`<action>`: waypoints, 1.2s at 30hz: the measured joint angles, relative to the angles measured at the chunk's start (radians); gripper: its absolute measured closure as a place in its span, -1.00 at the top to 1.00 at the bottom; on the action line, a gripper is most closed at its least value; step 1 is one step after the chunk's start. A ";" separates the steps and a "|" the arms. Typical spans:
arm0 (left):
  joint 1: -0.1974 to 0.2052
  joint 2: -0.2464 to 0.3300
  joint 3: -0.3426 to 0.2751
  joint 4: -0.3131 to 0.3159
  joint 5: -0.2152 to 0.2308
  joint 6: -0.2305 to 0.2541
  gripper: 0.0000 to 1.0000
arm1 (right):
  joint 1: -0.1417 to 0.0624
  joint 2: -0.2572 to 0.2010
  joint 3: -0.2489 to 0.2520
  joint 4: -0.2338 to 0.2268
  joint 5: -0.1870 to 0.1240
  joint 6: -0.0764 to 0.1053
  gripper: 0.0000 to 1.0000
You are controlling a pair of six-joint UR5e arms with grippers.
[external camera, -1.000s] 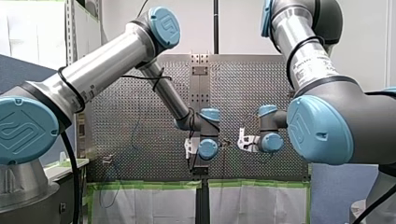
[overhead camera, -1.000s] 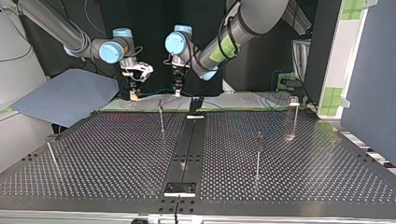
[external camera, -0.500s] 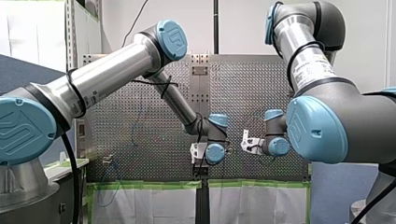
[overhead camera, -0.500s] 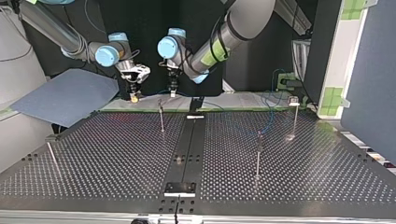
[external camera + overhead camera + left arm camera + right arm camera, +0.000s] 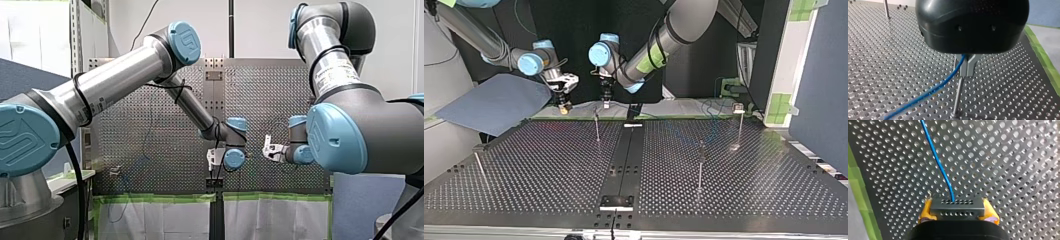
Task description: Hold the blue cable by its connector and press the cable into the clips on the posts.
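In the right wrist view my right gripper (image 5: 957,208) has its yellow pads (image 5: 926,210) shut on the black connector (image 5: 957,206). The blue cable (image 5: 937,161) leaves the connector over the perforated table. In the left wrist view my left gripper (image 5: 967,67) has its metal fingers shut on the blue cable (image 5: 944,83), just above a thin post (image 5: 958,97). In the top view my right gripper (image 5: 564,107) and my left gripper (image 5: 606,102) hang side by side at the table's far edge, near a post (image 5: 596,125). The front view shows my left gripper (image 5: 216,159) and my right gripper (image 5: 270,150).
More thin posts stand on the table: one (image 5: 700,165) right of the middle rail, one (image 5: 739,125) at the far right and one (image 5: 478,167) at the left. A blue-grey sheet (image 5: 494,102) lies beyond the table's far left. Green tape (image 5: 1043,57) borders the table.
Both grippers have shifted together toward the top view's left, and a little to the right in the front view. Their grips have not changed.
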 joint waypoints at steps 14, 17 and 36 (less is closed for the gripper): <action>0.009 0.000 0.001 -0.006 0.074 -0.002 -0.99 | -0.020 0.000 -0.031 0.021 -0.010 0.002 -1.00; 0.015 -0.001 0.001 -0.008 0.088 -0.007 -0.99 | -0.020 0.000 -0.041 0.028 -0.012 0.002 -1.00; 0.041 -0.010 0.053 -0.065 0.108 -0.020 -0.99 | -0.020 0.003 -0.058 0.035 -0.019 -0.011 -1.00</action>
